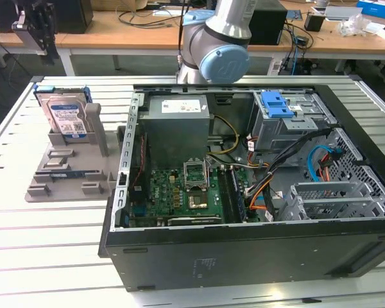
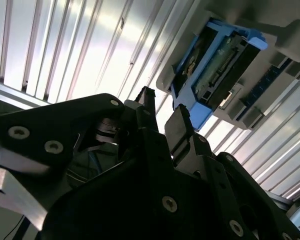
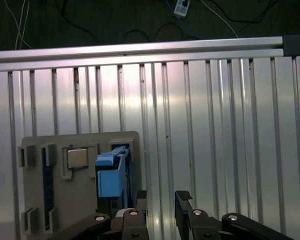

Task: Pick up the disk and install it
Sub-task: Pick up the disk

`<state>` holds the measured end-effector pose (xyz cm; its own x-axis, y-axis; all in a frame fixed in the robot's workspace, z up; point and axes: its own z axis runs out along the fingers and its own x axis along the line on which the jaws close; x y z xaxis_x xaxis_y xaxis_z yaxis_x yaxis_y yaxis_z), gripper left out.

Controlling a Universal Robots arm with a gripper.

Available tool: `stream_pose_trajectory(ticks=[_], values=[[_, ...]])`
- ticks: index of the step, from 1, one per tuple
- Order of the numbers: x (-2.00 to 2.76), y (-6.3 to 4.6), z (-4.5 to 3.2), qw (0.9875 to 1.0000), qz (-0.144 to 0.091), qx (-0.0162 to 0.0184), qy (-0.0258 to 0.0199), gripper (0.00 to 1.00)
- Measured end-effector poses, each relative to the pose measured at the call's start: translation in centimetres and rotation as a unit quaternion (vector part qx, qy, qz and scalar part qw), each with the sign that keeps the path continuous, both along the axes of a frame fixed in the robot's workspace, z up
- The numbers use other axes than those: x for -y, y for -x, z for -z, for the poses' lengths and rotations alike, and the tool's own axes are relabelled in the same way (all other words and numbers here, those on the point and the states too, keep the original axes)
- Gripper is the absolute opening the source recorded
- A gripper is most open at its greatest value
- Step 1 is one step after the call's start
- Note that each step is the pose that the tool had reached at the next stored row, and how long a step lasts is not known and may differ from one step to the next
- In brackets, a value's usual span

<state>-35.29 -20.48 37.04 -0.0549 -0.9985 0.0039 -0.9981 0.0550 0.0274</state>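
Note:
The disk (image 1: 65,112), silver with a blue-and-white label and blue side rails, stands on edge in a grey holder (image 1: 64,176) on the table at the exterior view's left. My gripper (image 1: 48,51) hangs high above the table's far edge, behind the disk and well clear of it. In the first wrist view the gripper (image 3: 160,202) is open with nothing between its fingers, and the disk (image 3: 112,172) sits in the holder (image 3: 65,150) just off to one side of it. The second wrist view shows the gripper (image 2: 162,107) with the disk (image 2: 215,65) beyond its tips.
An open black computer case (image 1: 244,256) fills the middle and the exterior view's right. Inside it are a grey power-supply box (image 1: 176,112), a drive cage with a blue tab (image 1: 276,102), a motherboard (image 1: 179,196) and cables. The arm's base (image 1: 215,45) stands behind the case.

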Motion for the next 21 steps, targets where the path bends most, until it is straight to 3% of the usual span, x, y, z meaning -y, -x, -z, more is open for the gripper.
stream_pose_trajectory(ticks=[4, 7, 16, 19, 21], values=[[-1.02, -0.1, 0.00, 1.0000, 0.000, 0.0000, 0.0000, 0.36], [-2.26, -0.2, 0.00, 1.0000, 0.000, 0.0000, 0.0000, 0.36], [-5.20, -0.4, 0.01, 1.0000, -0.001, 0.0001, 0.0000, 0.36], [-5.94, -0.4, 0.00, 1.0000, -0.001, 0.0000, 0.0000, 0.36], [-6.82, -0.4, 0.00, 1.0000, -0.001, 0.0000, 0.0000, 0.36]])
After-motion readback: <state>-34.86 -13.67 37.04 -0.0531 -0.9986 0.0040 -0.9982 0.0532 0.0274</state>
